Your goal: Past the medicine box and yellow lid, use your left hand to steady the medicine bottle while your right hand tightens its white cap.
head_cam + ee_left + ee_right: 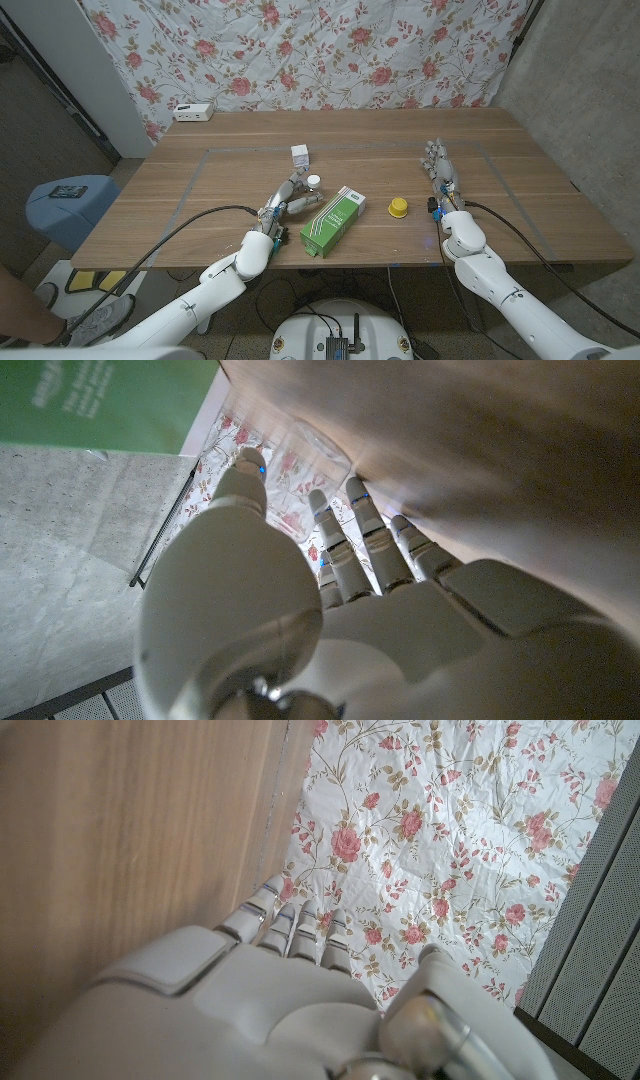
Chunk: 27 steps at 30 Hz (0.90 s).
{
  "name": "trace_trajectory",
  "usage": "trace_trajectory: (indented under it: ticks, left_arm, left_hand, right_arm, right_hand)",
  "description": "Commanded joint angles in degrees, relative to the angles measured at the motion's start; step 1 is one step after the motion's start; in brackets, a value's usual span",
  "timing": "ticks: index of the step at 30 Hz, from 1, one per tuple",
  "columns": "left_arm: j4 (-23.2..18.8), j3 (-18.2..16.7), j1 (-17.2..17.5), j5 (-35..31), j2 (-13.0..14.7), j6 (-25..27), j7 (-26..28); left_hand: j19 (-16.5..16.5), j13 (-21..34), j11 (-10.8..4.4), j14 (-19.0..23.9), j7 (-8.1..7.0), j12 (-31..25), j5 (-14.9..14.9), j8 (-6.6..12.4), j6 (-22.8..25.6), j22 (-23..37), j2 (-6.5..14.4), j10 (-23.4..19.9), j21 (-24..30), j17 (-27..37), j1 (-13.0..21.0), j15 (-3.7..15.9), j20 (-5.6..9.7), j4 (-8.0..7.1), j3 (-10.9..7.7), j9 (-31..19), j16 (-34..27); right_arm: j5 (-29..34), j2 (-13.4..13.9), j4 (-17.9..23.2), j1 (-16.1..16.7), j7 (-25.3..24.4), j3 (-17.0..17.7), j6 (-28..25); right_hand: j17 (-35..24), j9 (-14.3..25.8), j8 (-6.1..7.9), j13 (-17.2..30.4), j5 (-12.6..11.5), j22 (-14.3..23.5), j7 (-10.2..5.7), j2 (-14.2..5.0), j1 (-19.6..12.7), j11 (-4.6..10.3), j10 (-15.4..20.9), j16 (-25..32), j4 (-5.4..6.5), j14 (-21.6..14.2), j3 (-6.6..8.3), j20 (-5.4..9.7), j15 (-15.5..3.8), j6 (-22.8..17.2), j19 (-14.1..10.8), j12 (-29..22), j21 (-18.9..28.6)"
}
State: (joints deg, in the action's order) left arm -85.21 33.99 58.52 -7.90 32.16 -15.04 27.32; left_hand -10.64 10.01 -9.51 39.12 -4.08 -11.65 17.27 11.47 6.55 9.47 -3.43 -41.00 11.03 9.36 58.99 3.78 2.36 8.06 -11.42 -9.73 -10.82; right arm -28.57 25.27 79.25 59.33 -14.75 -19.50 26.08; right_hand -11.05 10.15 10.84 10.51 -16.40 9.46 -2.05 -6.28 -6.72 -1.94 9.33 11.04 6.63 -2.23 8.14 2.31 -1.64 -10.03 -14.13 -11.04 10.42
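Wooden table (200, 190) carries everything before me, with a flowered cloth (300, 50) hung behind its far edge. My left robot hand (285, 203) reaches toward the middle of the table, its fingers (297, 182) at the medicine bottle (309, 191), whose white cap (314, 181) stands clear above them. From the head view the bottle's body is mostly hidden by my own fingers, so I cannot tell how firmly, if at all, I grip it. In the left wrist view a clear rounded shape (310, 450) sits just past my fingertips (325, 510), blurred and hard to make out; my left robot hand (330, 610) blocks most of what lies below it.

Just beside that hand, on its right, lies the green-and-white medicine box (330, 222), angled across the table. The yellow lid (398, 208) sits apart from it, further to my right. A small white box (299, 154) stands beyond the bottle, and a white device (193, 112) rests at the far left corner of the table.

My right robot hand (440, 180) is well apart from the bottle, past the yellow lid, fingers stretched forward and holding nothing. In the right wrist view my right robot hand (290, 980) points along bare wood toward the cloth.
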Motion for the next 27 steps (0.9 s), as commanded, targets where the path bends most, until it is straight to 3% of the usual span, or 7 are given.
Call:
trace_trajectory:
  ticks: [1, 15, 21, 27]
  left_arm:
    - [-1.0, -0.2, 0.7, -0.2, 0.3, 1.2, 0.7]
    - [-1.0, -0.2, 1.0, -0.6, 0.0, 0.9, 1.9]
    - [-0.7, -0.2, 1.0, -0.7, -0.3, 0.6, 2.3]
    - [-0.7, -0.1, 0.9, -0.8, -0.4, 0.4, 2.3]
  left_hand:
    - [-0.4, 0.2, -0.26, 0.3, -0.31, 0.1, -0.1, -0.15, 0.5, 0.1, -0.6, 0.0, -0.2, 0.0, 0.2, 8.08, 5.03, -0.06, 0.50, -0.2, 0.3]
    - [-1.1, 0.2, -0.19, 1.6, 0.15, -0.1, -0.4, -0.03, 2.1, 0.1, 0.2, -1.8, -0.1, 0.1, 0.9, 8.38, 5.24, -0.16, 0.46, -0.3, 0.1]
    - [-2.4, 0.2, -0.08, 3.7, 4.89, -0.2, -0.7, 0.02, 4.2, 0.1, 1.0, -3.9, 0.1, 0.0, 1.5, 8.11, 6.47, -0.28, -0.02, -0.2, 0.2]
    - [-3.2, 0.2, 0.12, 4.8, 6.31, -0.3, -0.9, -0.11, 4.8, 0.1, 1.5, -5.1, 0.1, -0.1, 1.6, 8.14, 7.22, -0.40, -0.33, -0.2, 0.3]
  right_arm:
    - [0.0, -0.3, -0.4, 0.0, 0.0, -0.1, 0.2]
    - [0.0, -0.4, -0.7, -0.1, 0.0, -0.2, 0.3]
    - [0.0, -0.5, -1.1, -0.2, 0.1, -0.2, 0.5]
    - [0.0, -0.4, -1.1, -0.1, 0.1, -0.2, 0.7]
  right_hand:
    - [-0.2, 0.1, -0.07, 0.1, -0.2, 0.1, -0.31, 0.05, 0.4, -0.19, 0.3, 0.3, -0.01, -0.5, 0.48, 2.04, -0.09, -0.3, -0.7, -0.1, 0.3]
    - [-0.2, 0.1, -0.10, 0.1, -0.2, 0.1, -0.39, 0.07, 0.4, -0.03, 0.2, 0.3, -0.02, -0.6, 0.52, 1.96, -0.09, -0.3, -0.7, -0.1, 0.3]
    - [-0.2, 0.1, -0.09, 0.1, -0.2, 0.1, -0.38, 0.07, 0.5, -0.19, 0.3, 0.3, -0.02, -0.6, 0.53, 1.94, -0.10, -0.3, -0.7, -0.1, 0.3]
    - [-0.2, 0.1, -0.09, 0.1, -0.2, 0.1, -0.31, 0.08, 0.5, -0.03, 0.3, 0.3, -0.03, -0.6, 0.55, 1.92, -0.11, -0.3, -0.7, -0.1, 0.3]
